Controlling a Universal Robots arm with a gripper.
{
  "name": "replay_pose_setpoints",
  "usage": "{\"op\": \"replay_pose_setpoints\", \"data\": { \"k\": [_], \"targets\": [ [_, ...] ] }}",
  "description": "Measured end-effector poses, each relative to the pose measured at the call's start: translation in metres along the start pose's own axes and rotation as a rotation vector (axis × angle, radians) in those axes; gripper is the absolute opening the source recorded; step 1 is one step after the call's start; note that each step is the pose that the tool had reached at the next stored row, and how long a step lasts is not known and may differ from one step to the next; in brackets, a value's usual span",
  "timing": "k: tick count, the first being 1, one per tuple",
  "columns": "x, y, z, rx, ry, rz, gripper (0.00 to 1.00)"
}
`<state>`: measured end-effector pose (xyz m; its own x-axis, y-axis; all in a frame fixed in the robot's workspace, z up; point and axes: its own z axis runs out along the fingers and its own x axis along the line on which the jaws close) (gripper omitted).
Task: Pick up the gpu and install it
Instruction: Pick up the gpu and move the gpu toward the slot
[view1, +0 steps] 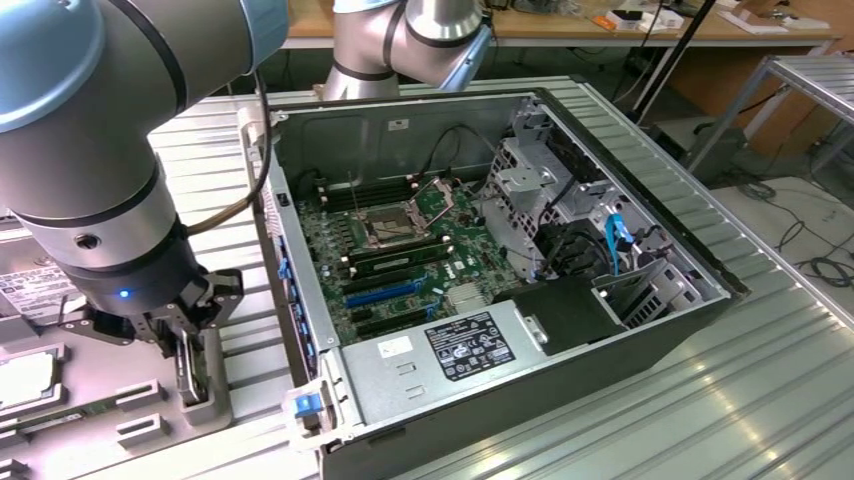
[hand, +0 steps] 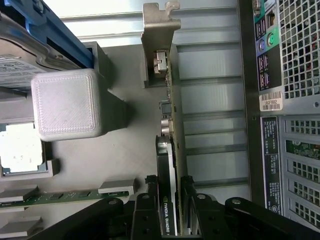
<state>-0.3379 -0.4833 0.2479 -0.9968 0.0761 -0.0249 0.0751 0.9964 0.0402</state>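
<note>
The gpu (hand: 167, 150) stands on edge in a slot of the grey parts tray (hand: 125, 160), its black fan shroud on one face and its silver end bracket (hand: 160, 30) at the far end. My gripper (hand: 169, 187) straddles the card with one black finger (hand: 150, 187) on the fan side and the other on the board side, both closed on it and gripping it. In the exterior view my gripper (view1: 191, 365) reaches down onto the tray (view1: 134, 420), at the exterior view's left of the open computer case (view1: 641, 330).
The motherboard (view1: 387, 250) lies inside the case, with blue slots (view1: 380, 292) near the power supply (view1: 454, 350). On the tray sit a hard drive (hand: 15, 70), a processor (hand: 20, 150), a green memory stick (hand: 60, 197) and a raised grey block (hand: 67, 102). The case's rear panel (hand: 290, 100) is close beside the card.
</note>
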Motion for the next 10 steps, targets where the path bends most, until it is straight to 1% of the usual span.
{"op": "replay_pose_setpoints", "data": {
  "k": [8,10],
  "targets": [
    [-0.0014,0.0001,-0.0001,0.0002,0.0008,0.0,0.31],
    [-0.0015,0.0001,0.0,0.0001,0.0007,0.0,0.27]
  ]
}}
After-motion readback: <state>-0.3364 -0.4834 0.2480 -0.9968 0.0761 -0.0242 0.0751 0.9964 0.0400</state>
